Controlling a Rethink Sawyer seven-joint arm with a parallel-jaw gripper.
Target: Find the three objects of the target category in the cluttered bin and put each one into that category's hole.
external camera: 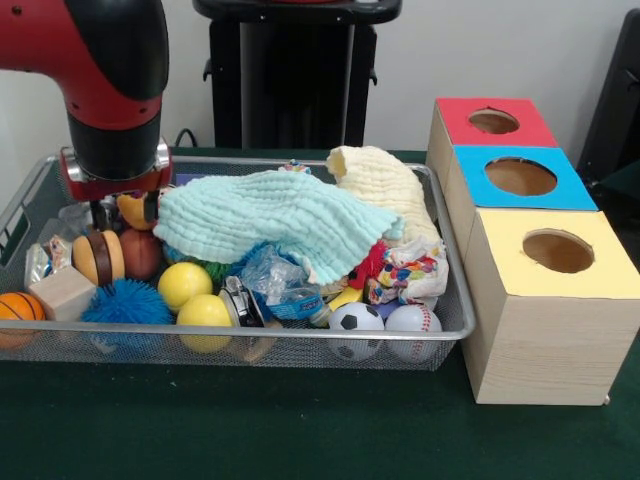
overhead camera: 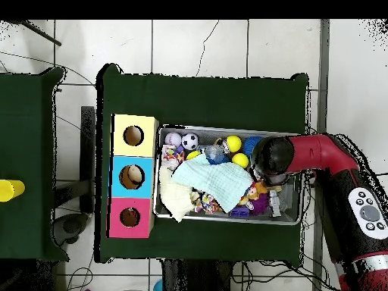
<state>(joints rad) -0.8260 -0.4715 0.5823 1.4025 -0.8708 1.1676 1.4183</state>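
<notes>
Gripper point(external camera: 122, 210) is down in the far left part of the wire bin point(external camera: 440, 330) in the front view, under the red and black arm point(external camera: 110, 80); you can tell from the front view that it is open, its two fingers apart. Right at it sits a yellow-orange toy point(external camera: 135, 212), contact unclear.

Bin contents, front view:
- Pale green cloth point(external camera: 270, 222) spread across the middle, with a cream cloth point(external camera: 385, 185) draped at the far right.
- Two yellow balls point(external camera: 185, 284) side by side near the front rail, the second point(external camera: 204, 312) touching the rail.
- Soccer ball point(external camera: 356, 320) and baseball point(external camera: 412, 320) together at the near right.
- Small basketball point(external camera: 20, 308) at the near left corner, a wooden block point(external camera: 62, 292) just beside it, and a blue spiky ball point(external camera: 128, 302) next along.
- Crumpled clear plastic point(external camera: 272, 275) and a colourful printed rag point(external camera: 415, 272) (partly under the cloths).

Right of the bin you have a wooden box with three holes: red top point(external camera: 490, 122) farthest, blue top point(external camera: 520, 177) in the middle, yellow top point(external camera: 556, 252) nearest. In the overhead view something pale shows inside the blue hole point(overhead camera: 131, 176). All sits on the dark green table point(external camera: 250, 420).
</notes>
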